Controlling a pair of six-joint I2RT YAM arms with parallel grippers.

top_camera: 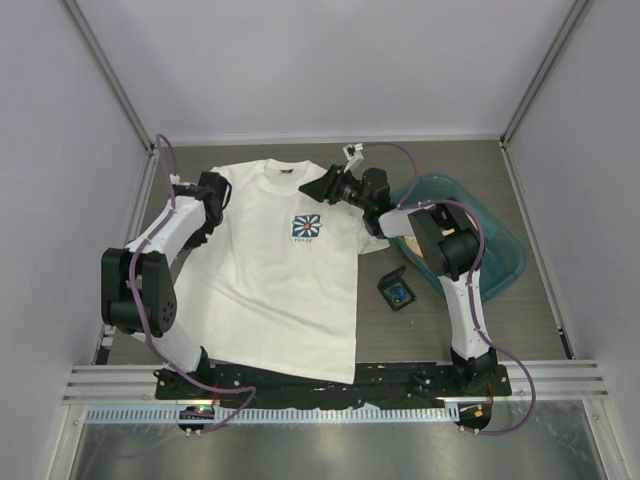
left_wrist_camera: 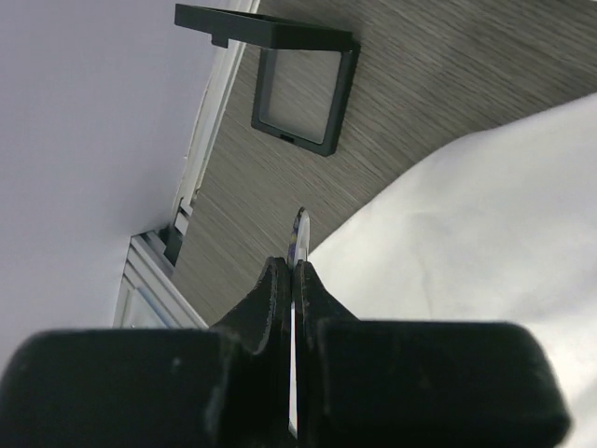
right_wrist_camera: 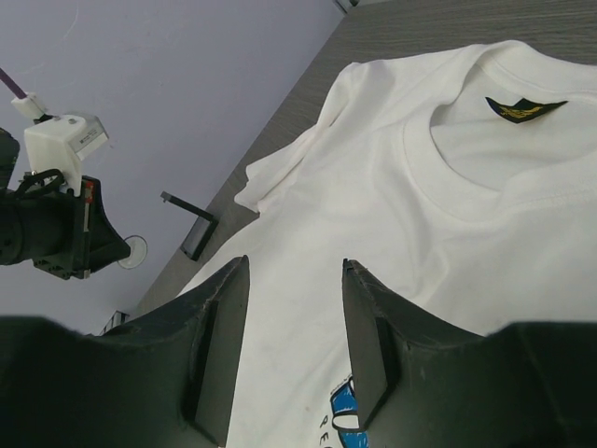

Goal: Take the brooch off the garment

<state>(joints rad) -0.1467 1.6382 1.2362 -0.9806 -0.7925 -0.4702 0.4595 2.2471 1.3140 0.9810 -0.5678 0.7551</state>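
The garment, a white T-shirt (top_camera: pixel 270 270) with a blue-and-white flower print (top_camera: pixel 306 227), lies flat on the table. My left gripper (left_wrist_camera: pixel 297 268) is shut on the brooch (left_wrist_camera: pixel 299 233), a thin round disc seen edge-on that sticks out beyond the fingertips. In the right wrist view the brooch (right_wrist_camera: pixel 133 250) hangs at the tip of the left gripper (right_wrist_camera: pixel 119 252), off the shirt's sleeve and apart from the cloth. In the top view the left gripper (top_camera: pixel 213 192) is by the left sleeve. My right gripper (right_wrist_camera: pixel 294 266) is open over the chest below the collar, holding nothing.
An open black box (left_wrist_camera: pixel 303 89) lies on the bare table left of the shirt. Another small black box (top_camera: pixel 397 290) with blue inside lies right of the shirt. A teal bin (top_camera: pixel 500 250) stands at the right. Walls close in on three sides.
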